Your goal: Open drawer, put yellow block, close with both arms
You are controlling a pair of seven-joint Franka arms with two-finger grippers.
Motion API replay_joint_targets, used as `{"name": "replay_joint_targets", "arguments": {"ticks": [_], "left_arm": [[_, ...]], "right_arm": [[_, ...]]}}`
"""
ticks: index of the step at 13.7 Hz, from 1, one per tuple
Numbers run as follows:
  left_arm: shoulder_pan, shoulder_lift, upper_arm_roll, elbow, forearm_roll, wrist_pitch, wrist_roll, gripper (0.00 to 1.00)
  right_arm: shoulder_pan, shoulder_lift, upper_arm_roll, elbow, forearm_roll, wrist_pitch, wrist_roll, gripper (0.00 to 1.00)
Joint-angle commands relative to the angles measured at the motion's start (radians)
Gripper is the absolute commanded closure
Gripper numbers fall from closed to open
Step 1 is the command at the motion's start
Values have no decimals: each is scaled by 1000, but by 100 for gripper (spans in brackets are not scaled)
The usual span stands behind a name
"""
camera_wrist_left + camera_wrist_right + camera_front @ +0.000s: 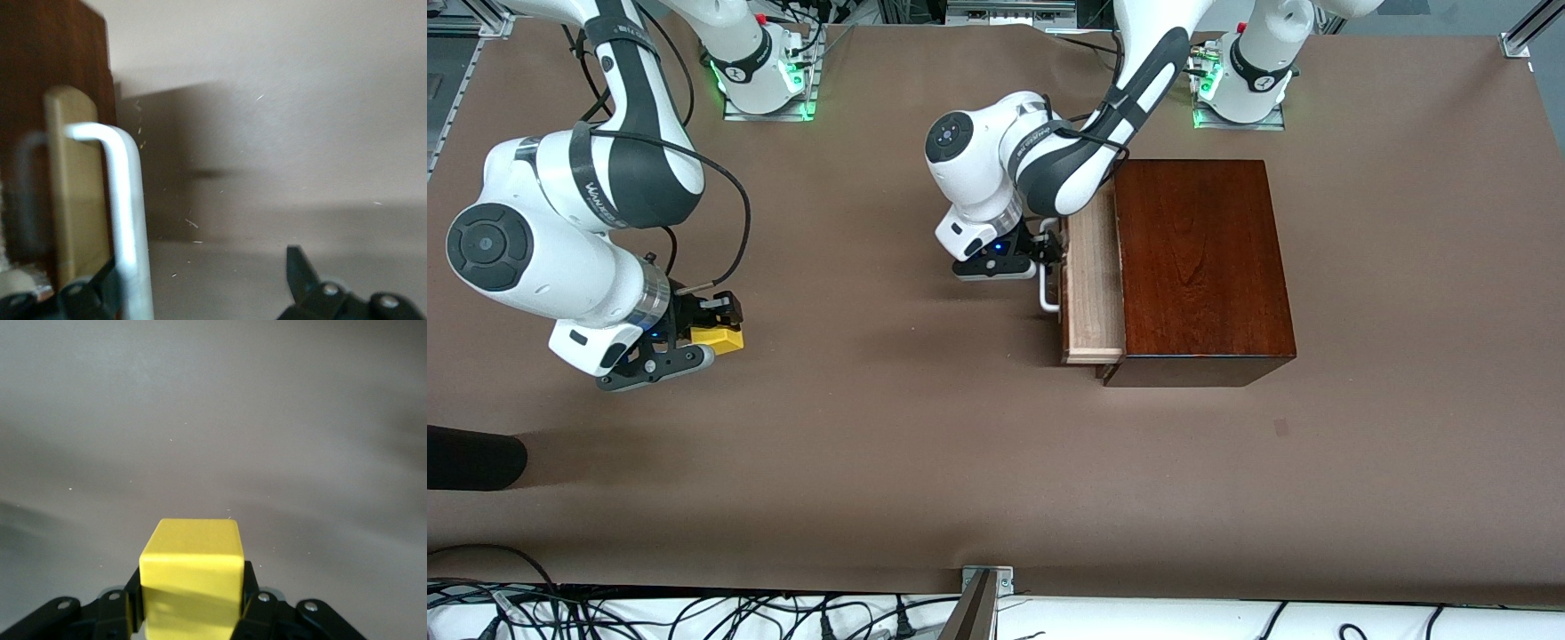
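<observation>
The drawer (1092,284) stands partly pulled out of the dark box (1202,267), its pale-wood tray showing toward the right arm's end of the counter (925,444). Its white handle (1047,289) sticks out from the drawer front, and the left end effector (1049,249) is at that handle. In the left wrist view the handle (127,220) runs just beside one finger (100,287), while the other finger (300,267) stands well apart from it, so this end effector is spread wide with nothing clamped. The block (717,339) is well apart from the drawer, toward the right arm's end of the counter. The right end effector (716,324) has it clamped; in the right wrist view the block (193,577) sits squarely between the two black fingers (130,603), which press on its two sides. The block is held well above the counter.
</observation>
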Motion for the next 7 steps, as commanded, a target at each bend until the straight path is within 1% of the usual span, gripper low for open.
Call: {"name": "replay_joint_targets", "arguments": {"ticks": [1, 3, 4, 5, 6, 7], "left_arm": [[16, -27, -17, 72, -31, -72, 102, 0], [20, -61, -17, 72, -31, -121, 109, 0], [23, -96, -17, 72, -31, -150, 111, 0], [40, -136, -19, 72, -33, -182, 113, 0], [80, -176, -30, 70, -48, -215, 114, 0], [110, -222, -28, 70, -100, -247, 128, 0]], "right_arm": [[0, -5, 1, 12, 24, -24, -20, 100], [0, -5, 1, 12, 24, -24, -20, 100], [1, -5, 7, 12, 24, -24, -20, 100], [1, -5, 22, 12, 24, -27, -22, 100], [1, -5, 36, 12, 24, -39, -22, 100], [1, -5, 59, 12, 22, -46, -32, 100]]}}
